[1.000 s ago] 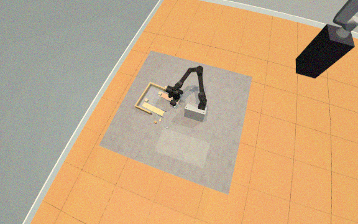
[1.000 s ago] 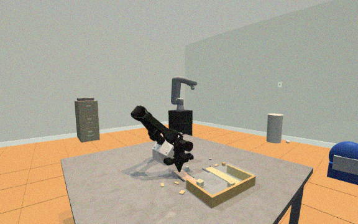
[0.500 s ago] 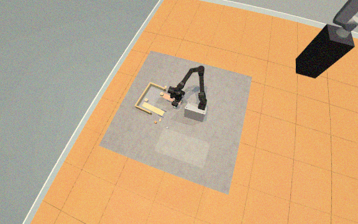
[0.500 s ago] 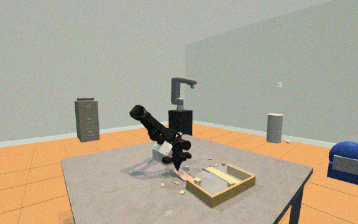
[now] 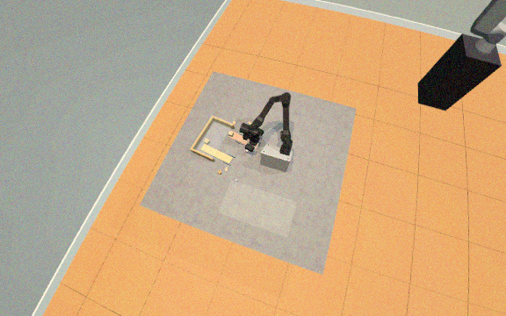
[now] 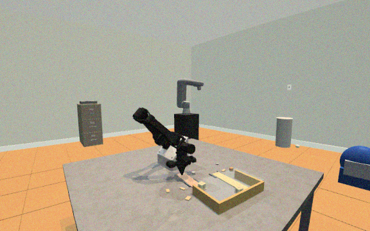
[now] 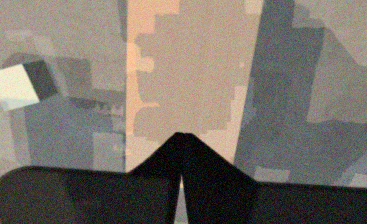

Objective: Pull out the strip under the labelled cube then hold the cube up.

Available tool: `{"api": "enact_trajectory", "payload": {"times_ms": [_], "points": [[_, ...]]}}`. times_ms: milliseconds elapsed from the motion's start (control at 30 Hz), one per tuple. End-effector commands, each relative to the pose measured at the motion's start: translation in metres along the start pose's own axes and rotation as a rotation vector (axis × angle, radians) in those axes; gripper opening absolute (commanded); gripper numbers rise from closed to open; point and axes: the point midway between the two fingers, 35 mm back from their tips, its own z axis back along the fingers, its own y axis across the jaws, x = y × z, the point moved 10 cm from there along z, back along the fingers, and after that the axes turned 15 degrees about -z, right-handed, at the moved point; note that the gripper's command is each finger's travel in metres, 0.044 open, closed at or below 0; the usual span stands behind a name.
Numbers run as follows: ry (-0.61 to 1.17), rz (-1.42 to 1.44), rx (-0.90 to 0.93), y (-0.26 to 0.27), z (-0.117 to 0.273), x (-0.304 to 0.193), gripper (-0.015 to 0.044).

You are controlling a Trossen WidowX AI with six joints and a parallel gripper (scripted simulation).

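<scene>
A pinkish-orange strip (image 5: 238,138) (image 6: 188,180) (image 7: 194,75) lies on the table, with one end at the open side of the wooden frame. A small pale cube (image 5: 231,133) (image 6: 202,185) sits on its frame-side end. A yellow strip (image 5: 218,154) (image 6: 228,180) lies partly inside the frame, with another pale cube (image 5: 206,141) (image 6: 239,189) at its inner end. No label is readable on either cube. My gripper (image 6: 182,173) (image 7: 182,141) is shut with nothing between its fingers. Its tips point down at the pinkish strip's near part and appear to touch it; exact contact is hidden.
The three-sided wooden frame (image 5: 202,133) (image 6: 241,196) has low walls around the strips' far ends. A small whitish block (image 6: 193,172) (image 7: 14,87) lies beside the pinkish strip. Small chips (image 6: 167,190) (image 6: 187,198) and an orange piece (image 5: 220,172) (image 6: 231,169) lie outside the frame.
</scene>
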Motion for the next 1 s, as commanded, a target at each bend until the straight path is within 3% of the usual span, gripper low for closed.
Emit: {"api": "enact_trajectory", "payload": {"times_ms": [0,967], "points": [[0.031,0.012,-0.013,-0.003,-0.005,-0.013,0.0],[0.032,0.014,-0.013,-0.012,-0.004,-0.04,0.0]]}}
